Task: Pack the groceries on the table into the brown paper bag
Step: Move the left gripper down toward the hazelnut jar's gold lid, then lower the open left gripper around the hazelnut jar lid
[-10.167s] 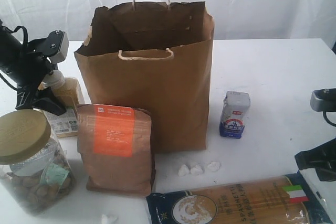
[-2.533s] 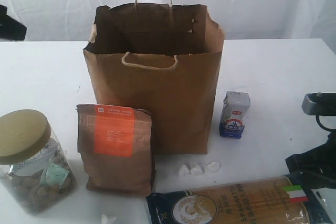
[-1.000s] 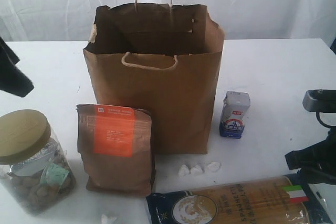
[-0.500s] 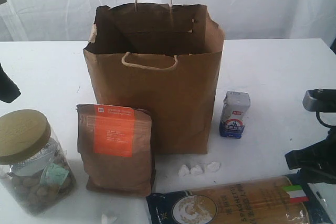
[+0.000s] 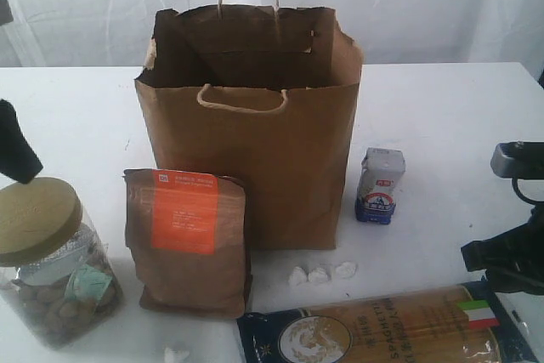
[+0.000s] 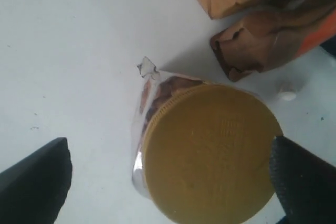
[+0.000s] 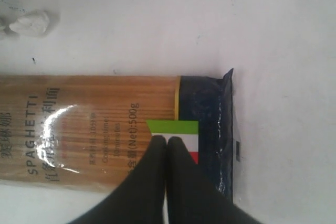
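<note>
The brown paper bag (image 5: 255,142) stands upright and open on the table (image 5: 442,108). A clear jar with an olive lid (image 5: 47,261) stands at the front left. My left gripper (image 6: 169,150) hangs open just above it, with its fingers (image 6: 37,182) wide apart on either side of the lid (image 6: 210,150). One finger (image 5: 17,155) shows in the exterior view. A brown pouch with an orange label (image 5: 187,240) leans in front of the bag. A blue-white carton (image 5: 379,186) stands to the bag's right. My right gripper (image 7: 167,141) is shut and empty over the spaghetti pack (image 7: 105,124).
Small white scraps (image 5: 319,275) lie between the pouch and the spaghetti pack (image 5: 382,329), and one more (image 6: 287,96) lies by the pouch's base. The right arm (image 5: 510,252) sits at the table's right edge. White curtain behind.
My left gripper has come down towards the jar lid over the last second. The yellow bottle it held ten seconds ago is out of view. The right arm has stayed put.
</note>
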You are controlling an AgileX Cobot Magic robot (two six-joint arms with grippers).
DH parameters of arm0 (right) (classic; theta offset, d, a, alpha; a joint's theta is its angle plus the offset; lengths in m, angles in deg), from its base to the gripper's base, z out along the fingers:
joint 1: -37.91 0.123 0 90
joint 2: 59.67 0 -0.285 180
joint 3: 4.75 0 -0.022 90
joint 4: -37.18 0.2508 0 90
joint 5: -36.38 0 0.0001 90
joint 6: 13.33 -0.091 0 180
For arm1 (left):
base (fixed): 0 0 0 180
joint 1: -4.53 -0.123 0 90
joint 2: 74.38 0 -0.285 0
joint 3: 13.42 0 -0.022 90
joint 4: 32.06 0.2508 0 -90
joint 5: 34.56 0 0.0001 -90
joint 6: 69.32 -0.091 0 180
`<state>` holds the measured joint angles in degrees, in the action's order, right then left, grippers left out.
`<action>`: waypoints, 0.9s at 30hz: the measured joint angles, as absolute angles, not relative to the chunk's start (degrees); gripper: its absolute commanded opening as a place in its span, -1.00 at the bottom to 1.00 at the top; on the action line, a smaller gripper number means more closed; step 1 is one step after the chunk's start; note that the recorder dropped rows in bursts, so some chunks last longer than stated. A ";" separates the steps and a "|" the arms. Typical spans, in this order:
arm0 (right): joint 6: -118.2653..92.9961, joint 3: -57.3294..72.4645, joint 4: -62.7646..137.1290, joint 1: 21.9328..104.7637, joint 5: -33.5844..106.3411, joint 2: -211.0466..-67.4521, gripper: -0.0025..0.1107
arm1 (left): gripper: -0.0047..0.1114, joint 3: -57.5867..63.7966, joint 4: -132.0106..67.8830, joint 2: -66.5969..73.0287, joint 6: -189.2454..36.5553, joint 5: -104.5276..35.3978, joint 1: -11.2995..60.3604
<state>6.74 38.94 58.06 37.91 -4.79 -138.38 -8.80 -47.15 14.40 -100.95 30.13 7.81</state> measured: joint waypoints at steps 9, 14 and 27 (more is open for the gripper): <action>6.74 38.94 58.06 37.91 -3.95 -138.38 -0.96 | 0.89 -3.65 -44.77 12.19 -108.43 30.02 14.43; 6.74 38.94 58.06 37.91 -2.88 -138.38 -0.96 | 0.89 -3.61 -38.06 10.60 -109.23 30.02 19.99; 6.74 38.94 58.06 37.91 -2.35 -138.38 -0.96 | 0.89 -3.61 -33.15 11.05 -109.12 30.02 22.49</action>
<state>6.74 38.94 58.06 37.91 -2.35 -138.38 -3.61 -33.15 11.05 -109.12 30.02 22.49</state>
